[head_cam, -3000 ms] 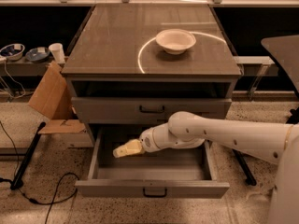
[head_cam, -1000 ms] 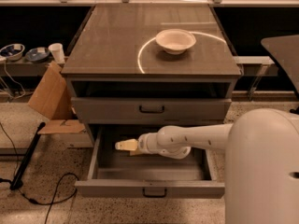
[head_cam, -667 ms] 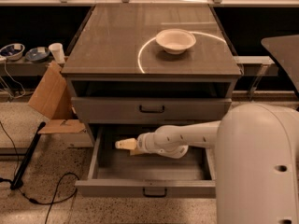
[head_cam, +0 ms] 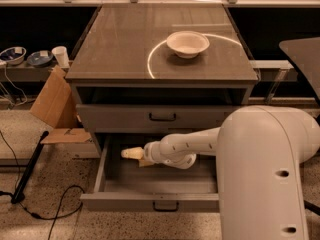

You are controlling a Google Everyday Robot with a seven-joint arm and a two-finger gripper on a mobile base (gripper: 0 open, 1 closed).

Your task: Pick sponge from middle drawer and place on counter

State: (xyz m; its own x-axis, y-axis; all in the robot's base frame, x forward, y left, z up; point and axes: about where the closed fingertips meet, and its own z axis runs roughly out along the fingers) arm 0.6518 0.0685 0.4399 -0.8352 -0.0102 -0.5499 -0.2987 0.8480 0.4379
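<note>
The middle drawer (head_cam: 150,202) is pulled out, and its grey floor shows. My gripper (head_cam: 131,154) reaches into it from the right, its yellowish tip near the drawer's back left. A small pale-yellow piece (head_cam: 145,163) shows just under the gripper's wrist. It looks like the sponge, mostly hidden by the arm. I cannot tell whether the gripper touches it. The counter (head_cam: 125,49) is the glossy grey-brown cabinet top with a pale ring mark.
A white bowl (head_cam: 187,43) sits on the counter at the back right. The handled drawer above (head_cam: 162,117) is closed. My large white arm link (head_cam: 265,174) fills the lower right. A cardboard piece (head_cam: 52,101) and cables (head_cam: 30,204) lie to the cabinet's left.
The gripper has shifted slightly left and toward the drawer's back. The big arm link has swung into the foreground at the right and covers more of the drawer's right side.
</note>
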